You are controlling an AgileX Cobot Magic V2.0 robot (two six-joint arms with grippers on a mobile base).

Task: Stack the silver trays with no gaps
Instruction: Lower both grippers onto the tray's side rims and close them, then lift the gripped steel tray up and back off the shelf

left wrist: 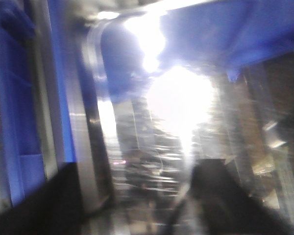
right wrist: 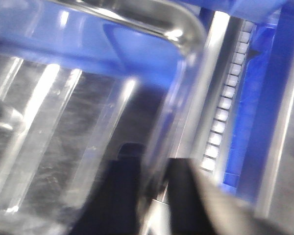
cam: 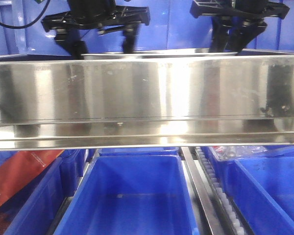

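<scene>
Behind and above the steel beam in the front view: thin bright edge of the silver tray, level, running left to right between the two grippers. The beam hides everything below that edge, so the long axis is not settled from this view, nor whether there is one tray or several. Left gripper at the tray's left end, fingers set wide apart, no grip evident. Left wrist view heavily smeared and blown out by glare: tray floor with a rim on its left, dark shapes along the bottom, nothing finer readable. Right gripper at the tray's right end, fingers narrow. Right wrist view: tray rim passes between the two dark fingers, one inside and one outside, clamped on it. The rim runs away from the camera to a rounded corner, with the streaked floor to its left. Curved gleam at the far left of that view, unclear. Roller track just right of the tray, then a blue bin wall. What the tray rests on is hidden. Below the beam: blue bins side by side, a red sheet at the leftmost one, the roller track between the centre and right bins. Blue panel behind the grippers.
</scene>
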